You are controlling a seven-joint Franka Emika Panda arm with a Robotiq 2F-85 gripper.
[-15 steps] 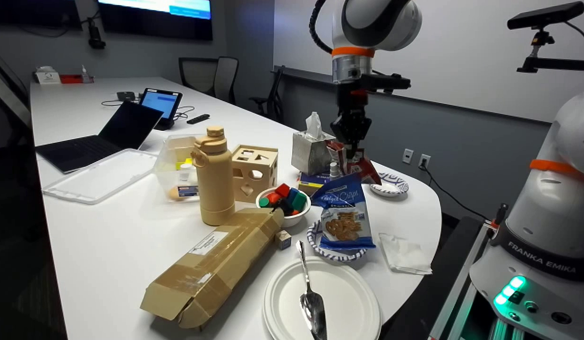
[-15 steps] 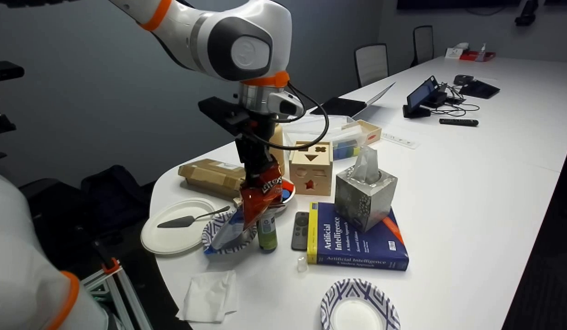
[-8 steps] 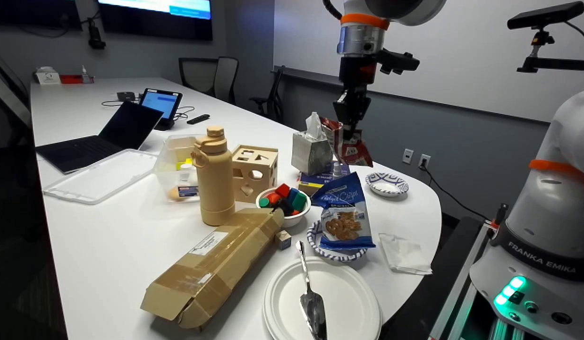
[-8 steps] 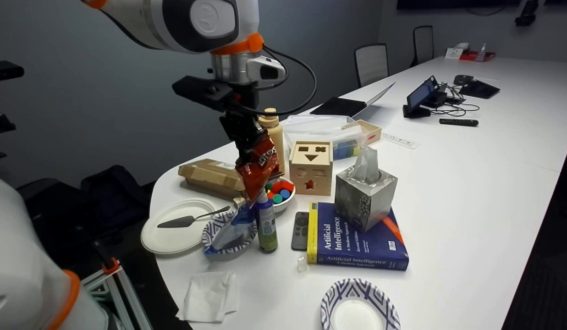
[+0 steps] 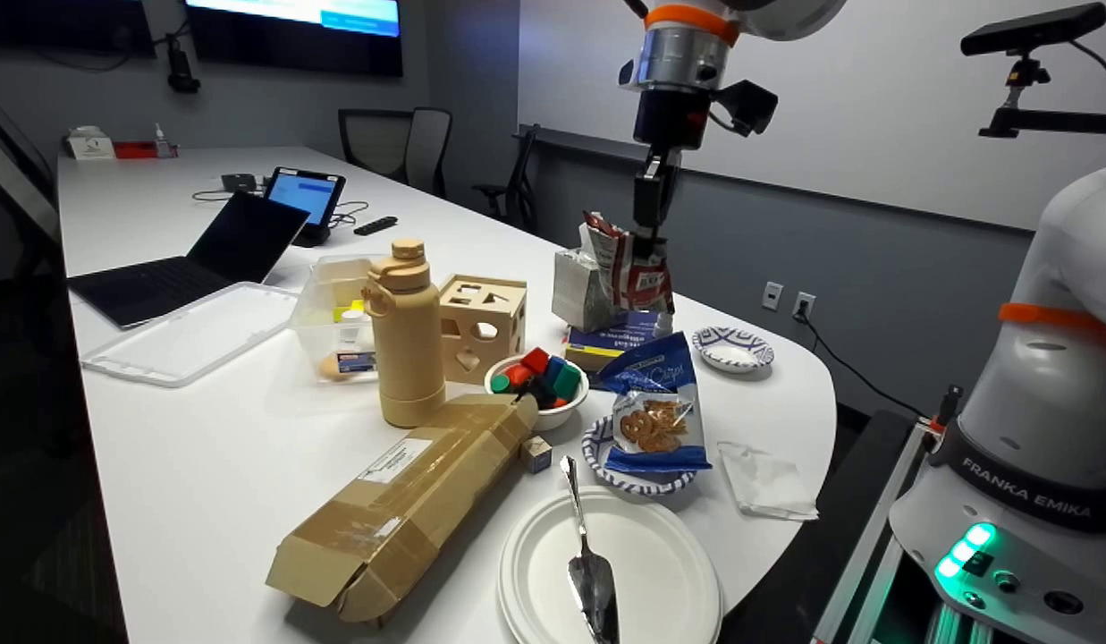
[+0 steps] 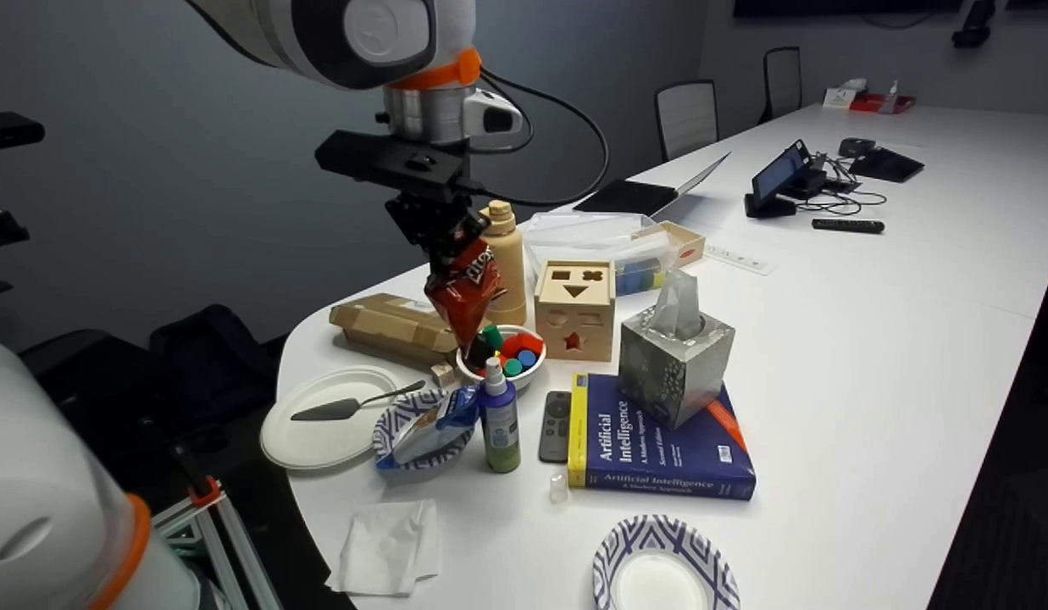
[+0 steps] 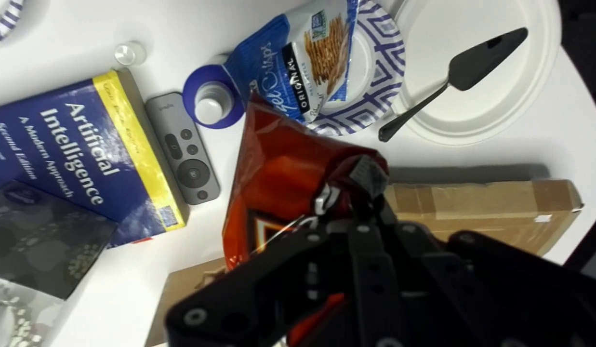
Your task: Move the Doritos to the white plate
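Doritos bag (image 6: pixel 464 296) raised higher: we judge transport begun.
Pinched in the fingers of the gripper (image 5: pixel 646 243), it hangs above the table (image 6: pixel 871 356), well apart from the white plate (image 5: pixel 662 572); we have placement left.

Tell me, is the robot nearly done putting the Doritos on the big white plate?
Partway, it seems. Done: the grab, because the gripper is closed on the Doritos bag, up off the table. Happening now: the bag hangs in the air, not yet over the white plate. Left: carrying it there, lowering it and letting go; only a silver cake server lies on that plate.
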